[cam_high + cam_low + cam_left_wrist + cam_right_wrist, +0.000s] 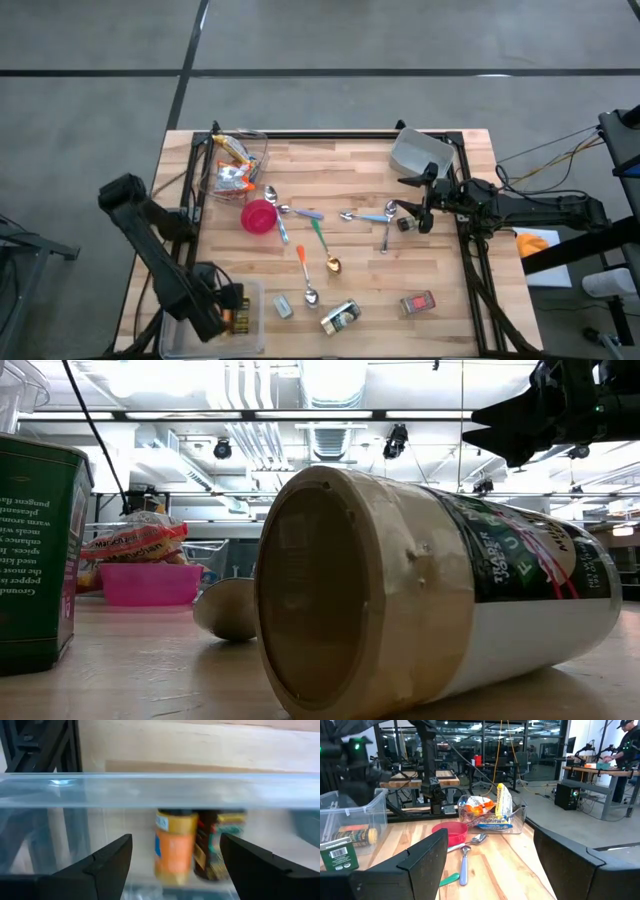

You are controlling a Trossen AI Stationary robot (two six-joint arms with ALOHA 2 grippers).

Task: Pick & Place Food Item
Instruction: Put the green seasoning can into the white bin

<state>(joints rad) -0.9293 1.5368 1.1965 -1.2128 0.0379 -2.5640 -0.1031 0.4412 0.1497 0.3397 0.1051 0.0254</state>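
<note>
The left gripper (pixel 175 862) hangs spread over 2 jars (pixel 174 845) in the clear bin (pixel 250 335), while the right gripper (pixel 412 212) waits spread near the spoons (pixel 372 214).

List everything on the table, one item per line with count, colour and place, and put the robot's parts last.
clear bin with snack packets: one, clear, far left corner
pink bowl: one, pink, just in front of that bin
spoons: several, metal with blue, green and orange handles, scattered mid-table
empty clear container: one, clear, far right corner
clear bin with spice jars: one, clear, near left corner; an orange jar and a darker one lie inside
small spice tin: one, green with a pale top, beside that bin
lying jar: one, tan lid with dark label, near edge centre
red tin: one, red, near right
left gripper: one, dark, open, over the spice-jar bin
right gripper: one, dark, open, right side of the table
</note>
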